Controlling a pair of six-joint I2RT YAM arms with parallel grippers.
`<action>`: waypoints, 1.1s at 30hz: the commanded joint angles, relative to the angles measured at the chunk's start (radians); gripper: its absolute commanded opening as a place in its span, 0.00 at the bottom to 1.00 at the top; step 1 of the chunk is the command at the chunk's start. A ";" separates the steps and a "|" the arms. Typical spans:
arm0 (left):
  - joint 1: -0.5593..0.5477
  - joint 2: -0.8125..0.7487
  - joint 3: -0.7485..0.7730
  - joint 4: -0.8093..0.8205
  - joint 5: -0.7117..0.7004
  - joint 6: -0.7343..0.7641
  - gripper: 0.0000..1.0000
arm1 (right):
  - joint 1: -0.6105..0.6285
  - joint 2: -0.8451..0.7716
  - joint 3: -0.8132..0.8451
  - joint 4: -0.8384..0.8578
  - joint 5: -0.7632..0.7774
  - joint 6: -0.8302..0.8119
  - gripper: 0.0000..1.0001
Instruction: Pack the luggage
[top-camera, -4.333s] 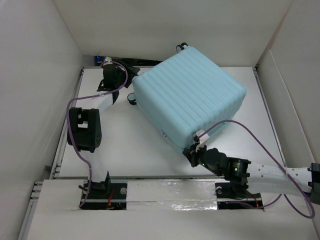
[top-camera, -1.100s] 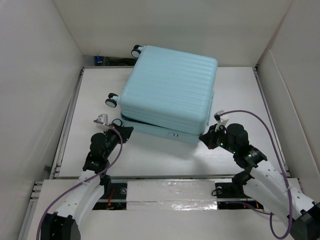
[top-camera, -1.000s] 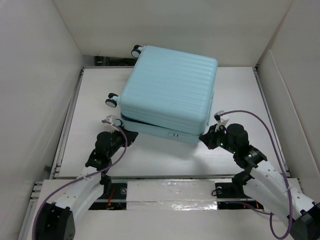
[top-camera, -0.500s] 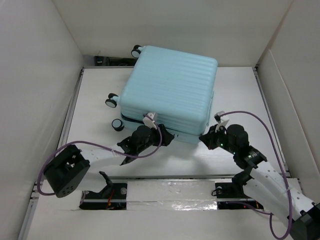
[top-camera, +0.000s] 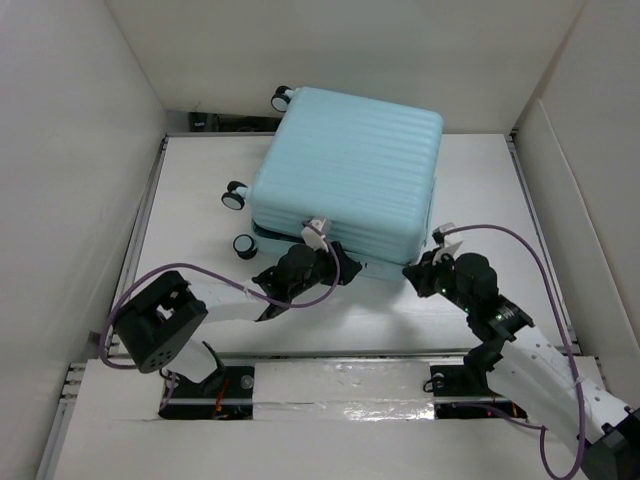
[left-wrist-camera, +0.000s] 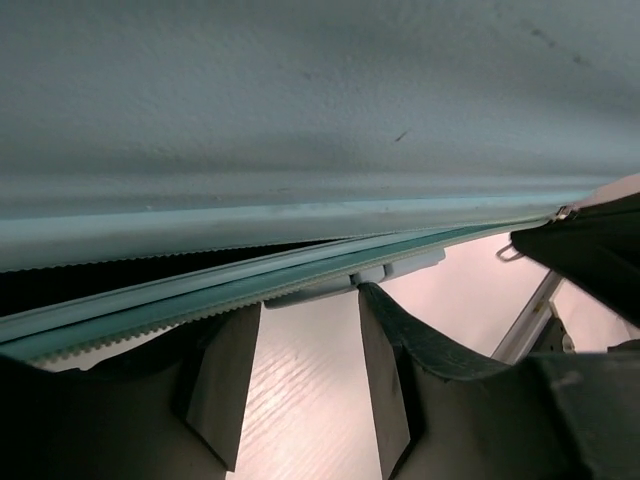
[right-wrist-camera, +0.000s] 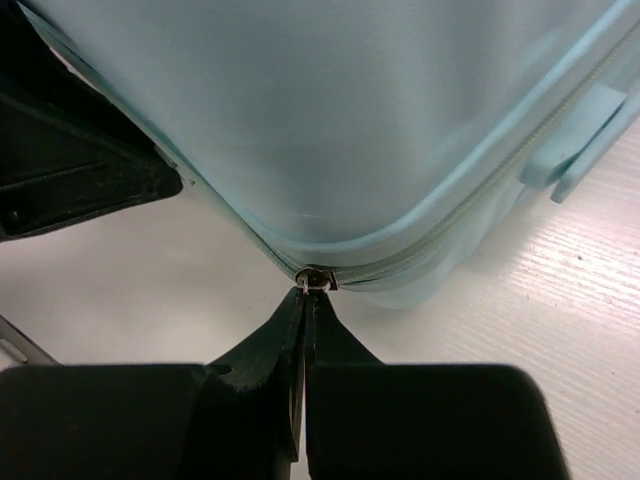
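Near edge: right pincer (right-wrist-camera: 305, 295) pinched shut, apparently on the zipper pull (right-wrist-camera: 317, 279) at the lower-right corner of the luggage (top-camera: 350, 170). Left pincer (left-wrist-camera: 310, 370) half-wide, empty, under the gaping seam (left-wrist-camera: 300, 275) mid-front. Luggage lies flat just beyond both, upper centre of the table (top-camera: 190, 200); seam runs left-right. Since a second ago: left pincer crossed from the left corner; luggage nudged up-right.

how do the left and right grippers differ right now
Left gripper has jaws apart, holding nothing; right gripper is shut on the zipper pull. Left gripper sits midway along the near edge of the luggage; right gripper at its near right corner. Both face the zipper seam.
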 joint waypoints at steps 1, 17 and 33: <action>-0.017 0.073 0.106 0.112 0.058 -0.022 0.41 | 0.143 -0.003 0.029 0.226 -0.073 0.049 0.00; -0.077 0.096 0.133 0.163 0.041 -0.019 0.47 | 0.542 0.404 0.227 0.384 0.453 0.033 0.00; 0.518 -0.607 -0.038 -0.307 -0.025 -0.213 0.71 | 0.513 0.208 0.060 0.346 0.409 0.048 0.00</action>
